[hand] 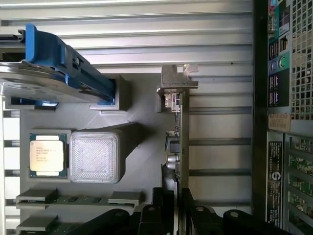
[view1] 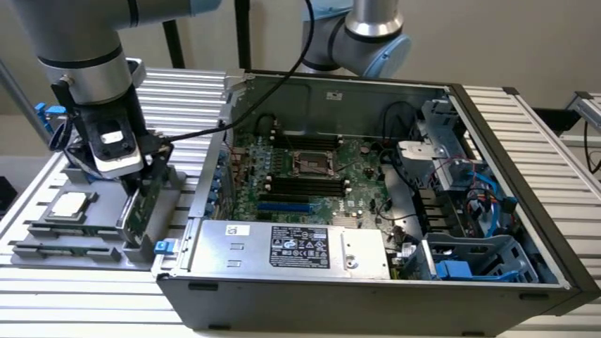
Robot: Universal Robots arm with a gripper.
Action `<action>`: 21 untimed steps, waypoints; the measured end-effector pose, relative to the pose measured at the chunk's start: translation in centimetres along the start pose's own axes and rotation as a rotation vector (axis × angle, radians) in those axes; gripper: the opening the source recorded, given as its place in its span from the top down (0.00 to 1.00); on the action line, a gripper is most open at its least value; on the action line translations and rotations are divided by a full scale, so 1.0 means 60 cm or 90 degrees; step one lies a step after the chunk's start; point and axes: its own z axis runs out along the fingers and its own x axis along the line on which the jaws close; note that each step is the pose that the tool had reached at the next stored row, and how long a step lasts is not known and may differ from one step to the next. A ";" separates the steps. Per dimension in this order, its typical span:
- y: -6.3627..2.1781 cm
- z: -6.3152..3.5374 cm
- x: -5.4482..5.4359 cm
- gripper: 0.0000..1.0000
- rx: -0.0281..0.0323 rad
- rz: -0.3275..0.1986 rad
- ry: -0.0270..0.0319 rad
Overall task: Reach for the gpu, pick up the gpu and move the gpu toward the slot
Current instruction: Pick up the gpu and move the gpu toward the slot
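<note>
a slatted metal table (view1: 526, 162) (hand: 146, 29) is carrying an open computer case (view1: 376, 310) (hand: 276, 73), which is lying on its side with its motherboard (view1: 310, 169) facing up. a grey holder tray (view1: 56, 246) (hand: 142, 161) is sitting just beside the case, on the exterior view's left. the gpu (view1: 139, 211) (hand: 185, 127) is standing on edge in that tray, on the tray's side nearest the case, with its green board upright. in the wrist view its silver bracket (hand: 176, 83) is sitting at the end far from the gripper.

the arm (view1: 84, 63) is reaching down over the tray. the gripper (view1: 141, 184) (hand: 179, 193) is pinching the gpu by its upper edge, with one black finger (hand: 159, 210) lying close against each face of the card. the card is looking seated in the tray, well apart from the blue slot (view1: 284, 208) on the motherboard.

a square silver chip (view1: 70, 205) (hand: 46, 154) is resting in a pocket of the tray, away from the gpu. memory sticks (hand: 78, 198) are lying beside the chip. a hard drive with blue rails (hand: 58, 63) is sitting at the tray's far end. inside the case, a silver power supply (view1: 291, 246) is lying along the near wall.
</note>
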 end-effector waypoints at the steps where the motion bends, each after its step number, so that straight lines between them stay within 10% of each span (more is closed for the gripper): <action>1: 0.000 -0.004 -0.001 0.74 0.0001 0.000 0.0028; 8: -0.001 -0.049 -0.008 0.74 0.0004 0.000 0.0141; 21: -0.002 -0.148 -0.036 0.74 0.0005 0.000 0.0201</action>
